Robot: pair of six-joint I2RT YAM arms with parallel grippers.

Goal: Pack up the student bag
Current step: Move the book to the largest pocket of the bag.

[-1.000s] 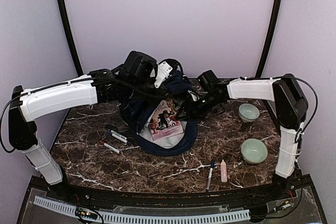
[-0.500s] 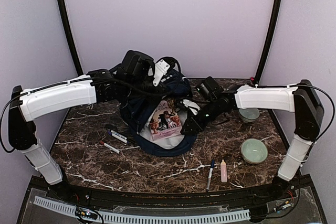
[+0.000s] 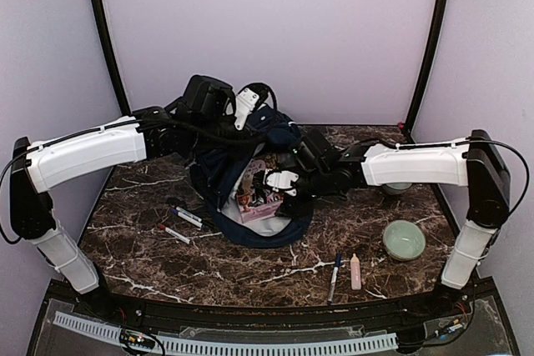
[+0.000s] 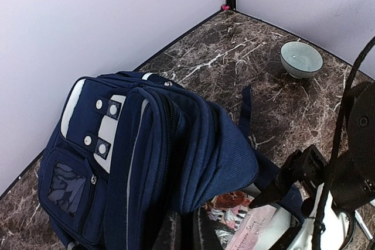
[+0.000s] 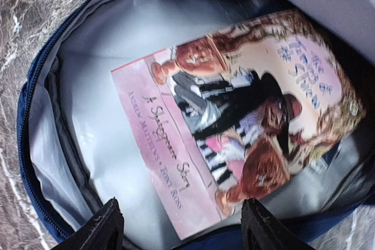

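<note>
the left arm (image 3: 92,152) runs in a long, nearly level line from the near left corner toward the back of the counter, its wrist bent down over the large navy-blue fabric backpack (image 4: 146,144). the left claw (image 3: 239,112) is pinched closed on the upper edge of the backpack's open mouth and holds that flap up. the backpack sits at the middle-back of the dark brown marble counter with white veins (image 3: 150,260), its mouth gaping toward the near side. its cloth is soft and finely ribbed, with a white stripe, a white patch with round studs and a mesh-faced front pocket. the inside is lined in smooth pale grey.

the right arm (image 3: 413,164) comes in level from the right, elbow at the counter's right edge, forearm pointing left into the mouth. the right claw (image 5: 179,229) has its dark fingers spread wide and grips nothing. it hangs just over a thin glossy picture paperback with a pink strip (image 5: 234,115), which lies flat on the lining.

a round pale green glazed bowl (image 3: 404,239) stands near right. two slim markers (image 3: 185,216) lie left of the backpack.
</note>
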